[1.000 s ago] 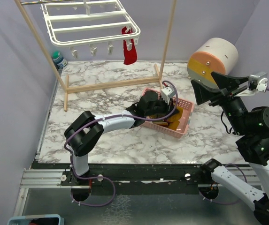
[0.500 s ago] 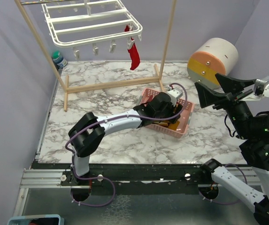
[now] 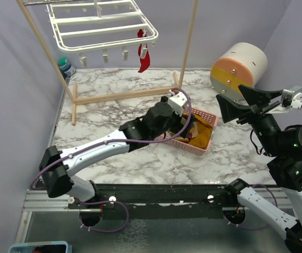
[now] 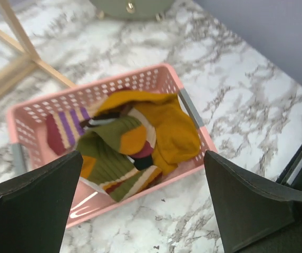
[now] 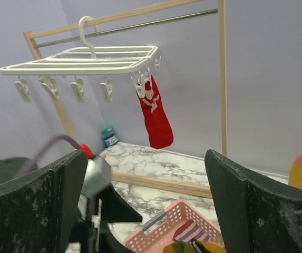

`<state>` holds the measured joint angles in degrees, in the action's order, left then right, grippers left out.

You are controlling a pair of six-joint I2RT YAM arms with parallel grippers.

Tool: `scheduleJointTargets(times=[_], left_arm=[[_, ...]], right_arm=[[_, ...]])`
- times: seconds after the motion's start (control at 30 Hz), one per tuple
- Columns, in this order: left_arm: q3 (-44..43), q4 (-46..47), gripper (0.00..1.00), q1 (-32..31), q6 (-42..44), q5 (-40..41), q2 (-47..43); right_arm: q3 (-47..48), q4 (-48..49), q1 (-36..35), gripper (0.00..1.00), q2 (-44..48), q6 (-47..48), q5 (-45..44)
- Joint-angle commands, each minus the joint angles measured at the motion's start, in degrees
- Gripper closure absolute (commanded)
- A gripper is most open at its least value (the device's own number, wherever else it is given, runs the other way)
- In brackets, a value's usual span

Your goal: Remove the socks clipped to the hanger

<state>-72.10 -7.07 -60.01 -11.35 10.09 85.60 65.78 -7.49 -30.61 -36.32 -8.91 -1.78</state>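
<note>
Left tool [image 4: 143, 158]: I have its jaws spread wide with nothing between them, raised well above the pink basket [image 4: 140, 79].
Right tool [image 5: 145, 158]: its jaws are apart too and empty, raised over the right side of the counter [image 3: 114, 153], facing the hanger [image 5: 77, 66].
Hanger: white rack, hooked on the rail of the wooden frame [image 3: 190, 37] at the back.
Red sock [image 5: 156, 118]: I see it dangling from a clip at the rack's right end.
Socks [image 4: 166, 132]: a mustard, olive and striped heap lies inside the basket.

socks [image 4: 140, 137]: soft cloth
hanger [image 5: 71, 67]: smooth white plastic
basket [image 4: 103, 90]: pink plastic
table [image 3: 114, 158]: shiny, stone look
pole frame [image 5: 223, 79]: bare wood
</note>
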Motion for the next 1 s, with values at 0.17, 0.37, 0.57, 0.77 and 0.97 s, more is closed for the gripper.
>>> scheduleJointTargets(times=[0.17, 0.37, 0.57, 0.77, 0.97], left_arm=[[3.95, 2.08, 0.01, 7.38, 7.89, 16.48, -5.71], [14.79, 25.53, 0.01, 18.64, 12.45, 17.69, -4.5], [12.4, 35.74, 0.01, 29.22, 11.57, 4.15, 4.0], [4.72, 42.03, 0.01, 35.7, 8.44, -16.91, 14.44], [-5.94, 42.07, 0.01, 38.06, 5.02, -28.38, 24.82]], right_arm=[[-0.18, -1.45, 0.29, 0.0, -1.31, -1.58, 5.54], [0.64, -2.27, 0.29, 0.0, -2.53, -1.62, 6.61], [1.48, -3.37, 0.29, 0.0, -3.64, -0.94, 6.79], [1.38, -1.91, 0.27, 0.0, -5.47, -1.79, 10.46], [0.85, -1.16, 0.29, 0.0, -7.34, -1.91, 10.84]])
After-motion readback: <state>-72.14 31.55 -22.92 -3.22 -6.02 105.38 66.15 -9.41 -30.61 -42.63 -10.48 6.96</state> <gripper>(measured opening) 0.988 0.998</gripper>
